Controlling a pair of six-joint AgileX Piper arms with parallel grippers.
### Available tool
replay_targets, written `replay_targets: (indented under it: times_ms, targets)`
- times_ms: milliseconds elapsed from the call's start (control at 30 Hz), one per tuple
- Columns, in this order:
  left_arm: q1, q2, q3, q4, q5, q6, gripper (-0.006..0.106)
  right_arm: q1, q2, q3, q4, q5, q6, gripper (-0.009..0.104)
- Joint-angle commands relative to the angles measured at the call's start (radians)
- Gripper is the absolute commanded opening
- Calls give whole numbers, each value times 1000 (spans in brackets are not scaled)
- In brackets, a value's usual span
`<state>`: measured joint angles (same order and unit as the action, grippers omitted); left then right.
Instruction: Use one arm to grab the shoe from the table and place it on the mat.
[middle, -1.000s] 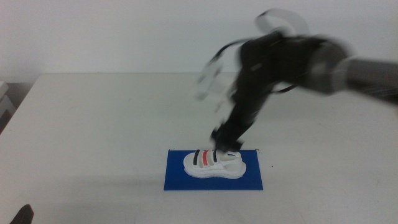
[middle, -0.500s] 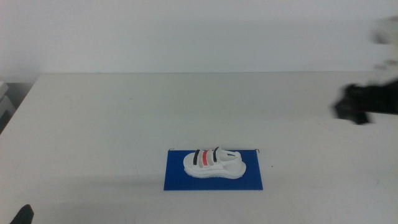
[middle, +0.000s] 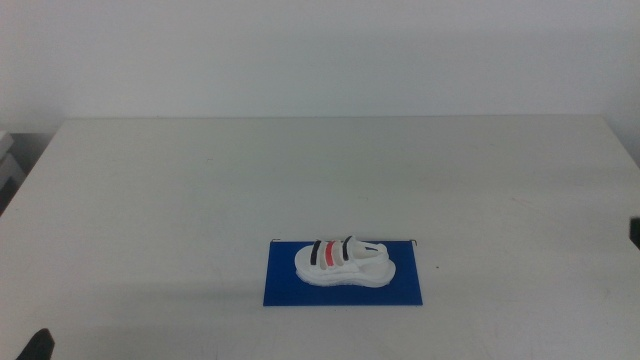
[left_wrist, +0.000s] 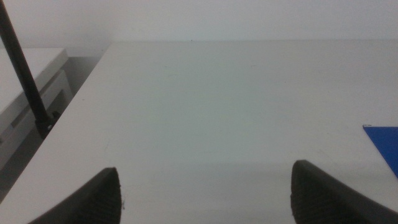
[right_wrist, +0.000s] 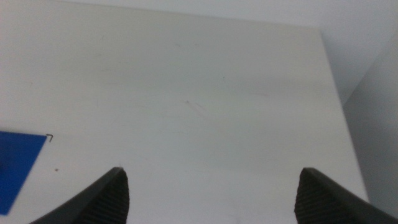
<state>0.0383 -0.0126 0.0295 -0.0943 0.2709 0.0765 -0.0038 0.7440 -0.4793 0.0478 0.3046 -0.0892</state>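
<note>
The white shoe (middle: 343, 261) with black and red straps lies on its sole on the blue mat (middle: 410, 290), near the table's (middle: 200, 190) front middle. Nothing holds it. My right gripper (right_wrist: 212, 171) is open and empty, drawn back to the table's right side. Only a dark sliver of it (middle: 635, 232) shows at the right edge of the middle view. A corner of the mat (right_wrist: 15, 165) shows in the right wrist view. My left gripper (left_wrist: 205, 169) is open and empty at the front left corner (middle: 38, 345). A corner of the mat (left_wrist: 382, 146) shows in the left wrist view too.
A white shelf unit (middle: 8, 160) stands beyond the table's left edge, with a black pole (left_wrist: 25, 68) in front of it in the left wrist view. Beyond the table's right edge (right_wrist: 333, 93) is a pale grey wall or panel.
My right arm stood over the shoe on the mat, then pulled away to the right and is now almost out of the middle view. The shoe and the mat have not moved.
</note>
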Motion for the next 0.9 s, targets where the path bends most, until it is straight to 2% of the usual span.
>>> replay_targets:
  times_ms: [0, 167, 433, 867]
  targets:
    - [-4, -14, 7, -8, -80, -5, 94, -7, -68, 23, -41, -92, -5, 87]
    - [-4, -14, 7, -8, -80, -5, 94, -7, -233, 118, -113, -96, -5, 87]
    - [-4, -14, 7, -8, -80, -5, 94, -7, -449, 297, -83, -96, -5, 87]
    - [-4, -14, 7, -8, -80, -5, 94, -7, -705, 463, -82, -100, -5, 87]
